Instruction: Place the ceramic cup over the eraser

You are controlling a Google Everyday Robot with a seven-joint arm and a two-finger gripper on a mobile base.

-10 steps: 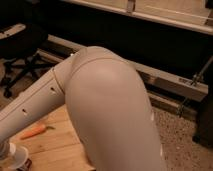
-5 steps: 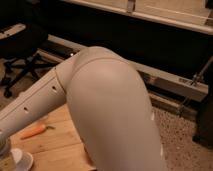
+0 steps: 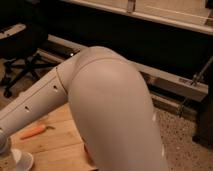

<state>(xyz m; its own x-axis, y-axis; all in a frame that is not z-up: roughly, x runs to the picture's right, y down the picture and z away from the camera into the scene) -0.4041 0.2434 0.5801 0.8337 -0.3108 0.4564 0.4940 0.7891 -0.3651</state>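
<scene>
My big white arm (image 3: 110,110) fills the middle of the camera view and reaches down to the lower left. My gripper (image 3: 5,156) is at the bottom left corner, mostly cut off by the edge of the view. Right beside it, over the wooden table (image 3: 55,145), shows a white rounded thing (image 3: 22,161) that looks like the ceramic cup. I cannot tell whether the gripper holds it. The eraser is out of view, either hidden behind the arm or outside the view.
A small orange carrot-like thing (image 3: 33,131) lies on the table left of the arm. Beyond the table's edge are speckled floor (image 3: 185,140), an office chair base (image 3: 25,70) at the far left, and a long metal rail (image 3: 170,80) along the dark back.
The arm's far end and the white cup beside it have shifted slightly right and down at the bottom left corner. The orange thing has not moved.
</scene>
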